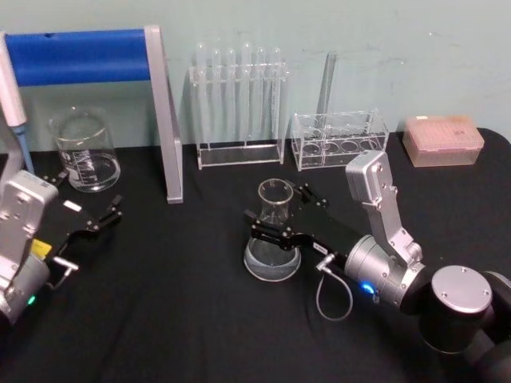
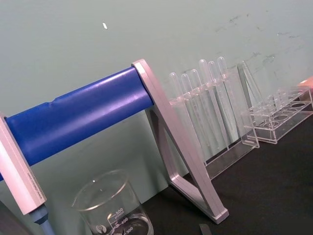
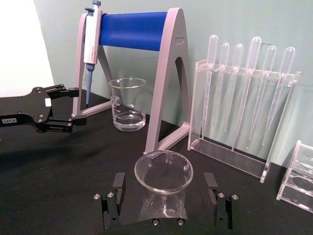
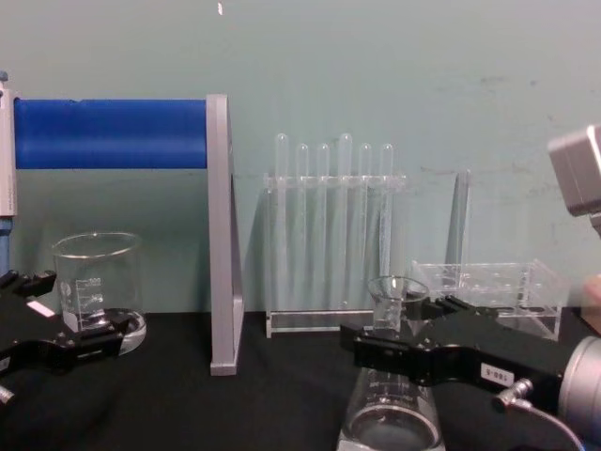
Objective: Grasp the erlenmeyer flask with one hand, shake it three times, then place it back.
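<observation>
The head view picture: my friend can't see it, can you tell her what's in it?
The right gripper has its open fingers either side of the neck of a glass erlenmeyer flask standing on a black table. The left gripper waits open at the left, near a beaker. Behind stand a blue-barred stand and a rack of tubes.

Silver jointed arms, black flat-fingered right gripper (image 1: pixel 278 217) and left gripper (image 1: pixel 89 209), white labels, looped grey cable.
</observation>
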### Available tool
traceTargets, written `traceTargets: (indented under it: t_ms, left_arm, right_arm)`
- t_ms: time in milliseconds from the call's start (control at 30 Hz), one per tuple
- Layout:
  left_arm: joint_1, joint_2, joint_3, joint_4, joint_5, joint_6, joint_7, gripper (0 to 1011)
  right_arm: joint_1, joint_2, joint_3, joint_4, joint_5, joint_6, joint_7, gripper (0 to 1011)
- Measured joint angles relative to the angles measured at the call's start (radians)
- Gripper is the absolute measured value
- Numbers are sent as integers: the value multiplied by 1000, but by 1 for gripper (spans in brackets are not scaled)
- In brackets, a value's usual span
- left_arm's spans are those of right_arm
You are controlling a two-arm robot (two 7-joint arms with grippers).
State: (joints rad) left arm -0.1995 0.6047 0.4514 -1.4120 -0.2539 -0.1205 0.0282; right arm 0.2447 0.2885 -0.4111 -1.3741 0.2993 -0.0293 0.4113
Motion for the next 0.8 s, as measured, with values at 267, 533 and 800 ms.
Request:
traceTargets:
  t_ms: [267, 533, 800]
  left_arm:
    - [0, 0, 0, 0, 0, 0, 0, 1001]
    - [0, 0, 0, 0, 0, 0, 0, 1001]
    - [0, 0, 0, 0, 0, 0, 0, 1001]
  right_arm:
    - [-2, 7, 3, -11, 8, 10, 9, 1000]
    - [-42, 61, 7, -82, 41, 56, 41, 1000]
    - [-97, 123, 18, -171, 68, 84, 50, 1000]
